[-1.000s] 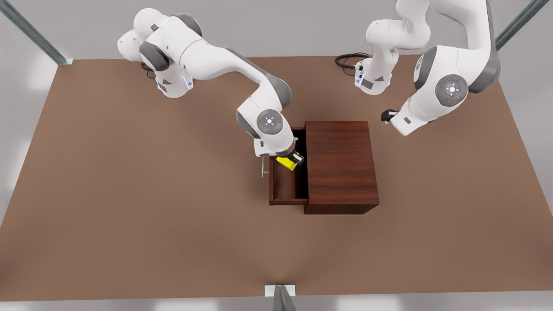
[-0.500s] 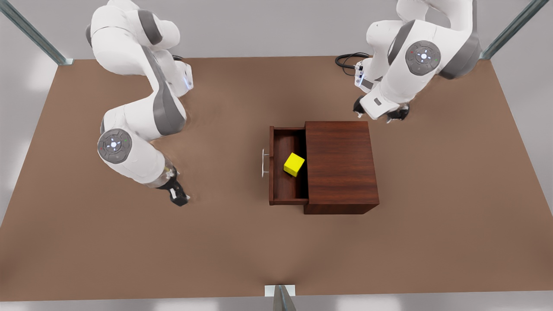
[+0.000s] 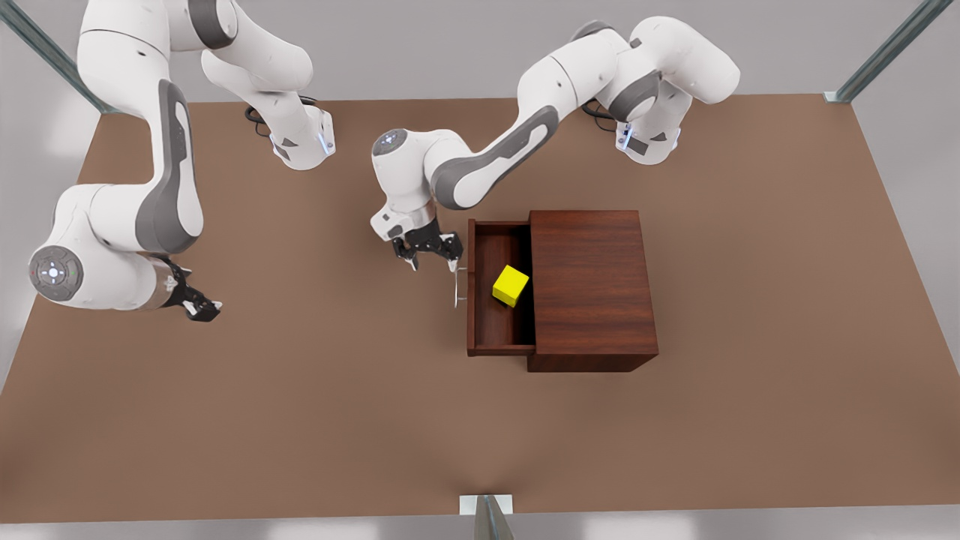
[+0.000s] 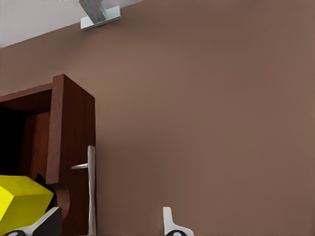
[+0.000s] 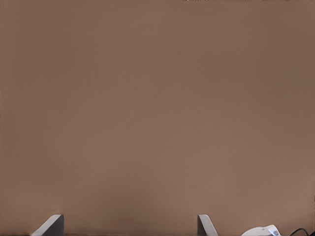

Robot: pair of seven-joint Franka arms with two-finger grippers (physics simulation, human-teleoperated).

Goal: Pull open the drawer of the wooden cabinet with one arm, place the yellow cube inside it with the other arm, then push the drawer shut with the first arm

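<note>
The right hand (image 3: 201, 308) waits spread and empty over the bench (image 3: 315, 405), at nine o'clock. The left hand (image 3: 430, 255), open, hovers seemingly just short of the handle (image 3: 457, 282). The yellow cube (image 3: 511, 285) lies in the pulled-out drawer (image 3: 489, 330) of the wooden cabinet (image 3: 592, 285).

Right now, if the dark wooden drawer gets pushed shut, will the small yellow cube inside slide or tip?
Probably slides, not tips: yellow cube lies loose, skewed in the drawer. Flat faces: unlikely to roll. Left gripper open by handle; right gripper waits.
</note>
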